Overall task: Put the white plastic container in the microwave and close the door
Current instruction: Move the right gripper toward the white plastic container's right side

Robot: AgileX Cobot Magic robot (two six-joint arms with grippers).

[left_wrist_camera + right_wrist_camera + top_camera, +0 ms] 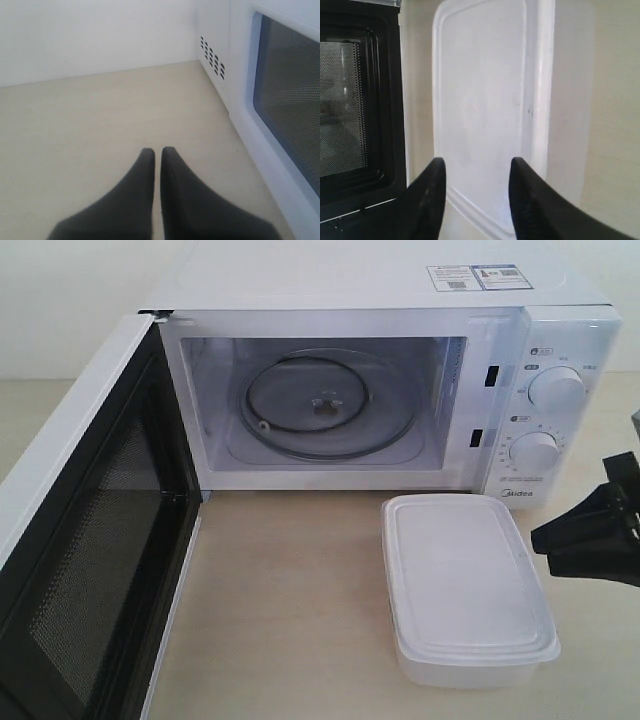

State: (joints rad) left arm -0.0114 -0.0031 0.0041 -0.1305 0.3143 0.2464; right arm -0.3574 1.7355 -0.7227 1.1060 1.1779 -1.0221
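The white plastic container [465,585] stands lidded on the table in front of the microwave's [400,285] dial panel. The door [85,540] is swung wide open to the left, showing its black mesh inner face, and the glass turntable [325,405] lies bare inside. My right gripper [558,540] hovers just right of the container, apart from it. In the right wrist view this gripper [477,167] is open, with the container's lid [485,100] ahead of its fingers. My left gripper [157,151] is shut on nothing, beside the door's outer face [287,95].
Pale wooden tabletop [290,600] stretches between the open door and the container. Two round dials [555,388] sit on the microwave's right panel. Side vents [212,55] of the microwave show past the left gripper. A white wall stands behind.
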